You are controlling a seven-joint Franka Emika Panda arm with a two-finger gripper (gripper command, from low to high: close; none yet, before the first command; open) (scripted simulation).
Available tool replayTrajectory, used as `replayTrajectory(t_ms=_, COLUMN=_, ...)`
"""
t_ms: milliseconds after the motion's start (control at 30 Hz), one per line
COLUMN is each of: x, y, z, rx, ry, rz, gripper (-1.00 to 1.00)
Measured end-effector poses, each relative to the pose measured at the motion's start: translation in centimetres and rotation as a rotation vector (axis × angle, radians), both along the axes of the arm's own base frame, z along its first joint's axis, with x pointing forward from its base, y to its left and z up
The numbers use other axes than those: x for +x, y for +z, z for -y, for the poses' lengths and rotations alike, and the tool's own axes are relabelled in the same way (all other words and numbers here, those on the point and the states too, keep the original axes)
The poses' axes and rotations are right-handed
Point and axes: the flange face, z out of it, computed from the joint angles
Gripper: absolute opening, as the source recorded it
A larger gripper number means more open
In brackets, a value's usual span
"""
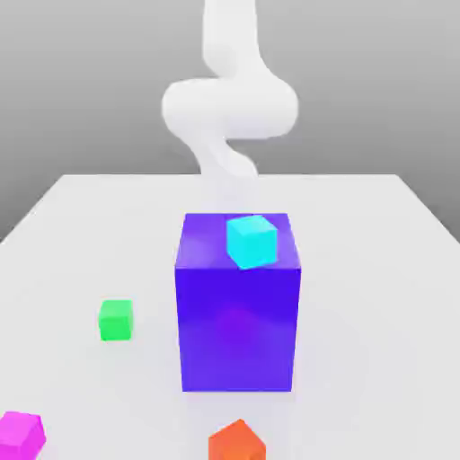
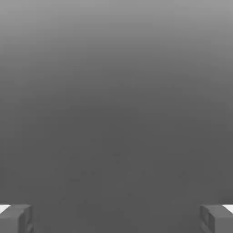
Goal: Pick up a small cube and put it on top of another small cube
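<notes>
The small magenta-pink cube [image 1: 20, 433] lies on the white table [image 1: 377, 269] at the near corner on the exterior view's left. The small green cube [image 1: 115, 320] rests on the table farther back, left of the big blue-purple cube [image 1: 238, 310]. The white arm [image 1: 229, 108] rises behind the big cube, far from both small cubes. In the hand view my gripper [image 2: 116, 219] is open, its two grey fingertips [image 2: 17, 218] stand wide apart with nothing between them, facing plain grey background.
A cyan small cube [image 1: 251, 241] sits on top of the big blue-purple cube in the table's middle. An orange small cube [image 1: 237, 442] lies at the near edge, in front of the big cube.
</notes>
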Motion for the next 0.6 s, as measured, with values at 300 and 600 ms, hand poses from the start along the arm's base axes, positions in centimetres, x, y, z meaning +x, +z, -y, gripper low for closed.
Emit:
replayTrajectory(t_ms=300, x=9.6, y=-12.2, z=6.8, rx=0.1, ry=-0.448, rz=-0.19, gripper=0.0)
replayTrajectory(t_ms=600, x=13.4, y=-26.5, z=16.2, rx=0.252, ry=-0.874, rz=-0.333, gripper=0.0)
